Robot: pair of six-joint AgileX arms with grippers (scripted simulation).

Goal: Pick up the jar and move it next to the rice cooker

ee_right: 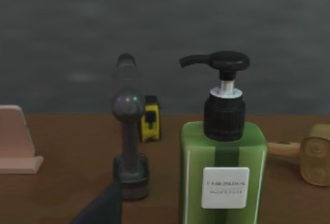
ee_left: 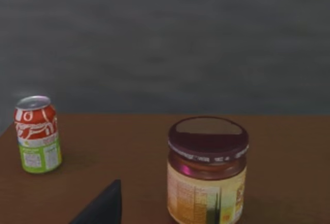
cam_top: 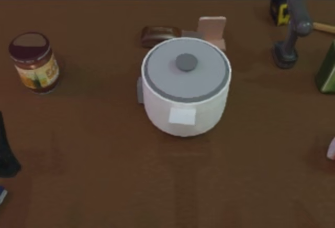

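I see the jar standing upright at the upper left of the top view, well apart from the rice cooker, which sits in the middle of the desk with its square panel facing the lower edge of the frame. Nothing is holding the jar, so I judge the pick-up has not begun. My left arm shows only as a dark shape at the lower left edge of the top view. In the left wrist view the jar fills the lower middle, which suggests to me the arm is lined up on it for an approach; a single dark finger pokes into the lower edge, and I cannot tell whether the left gripper is spread or pressed together. My right arm is not in the top view, and its gripper is just as unreadable. The jar's yellow label carries fine print too small to read. A red, white and green drink can stands further back, its writing illegible. The green pump bottle has a white label I cannot read.
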